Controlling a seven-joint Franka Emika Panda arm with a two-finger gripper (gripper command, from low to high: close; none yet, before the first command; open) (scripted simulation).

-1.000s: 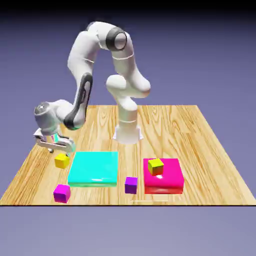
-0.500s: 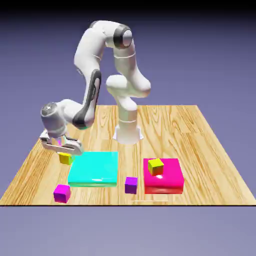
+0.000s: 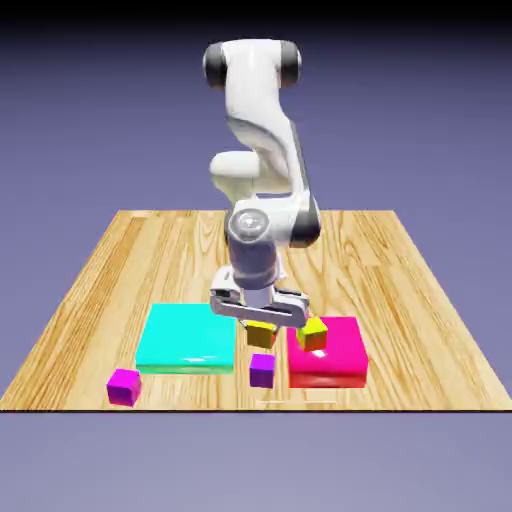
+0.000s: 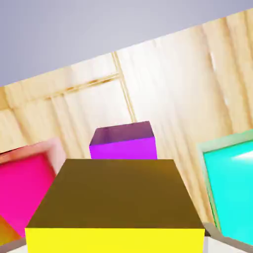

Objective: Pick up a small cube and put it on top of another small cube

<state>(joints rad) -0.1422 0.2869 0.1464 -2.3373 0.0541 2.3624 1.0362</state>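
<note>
Fingers [image 3: 262, 322] clamped on yellow cube [image 3: 262, 336]. Risk: lowered short of purple cube [image 3: 262, 371], it tips off the edge.

No legible text, labels, brands, numbers or signs.
</note>
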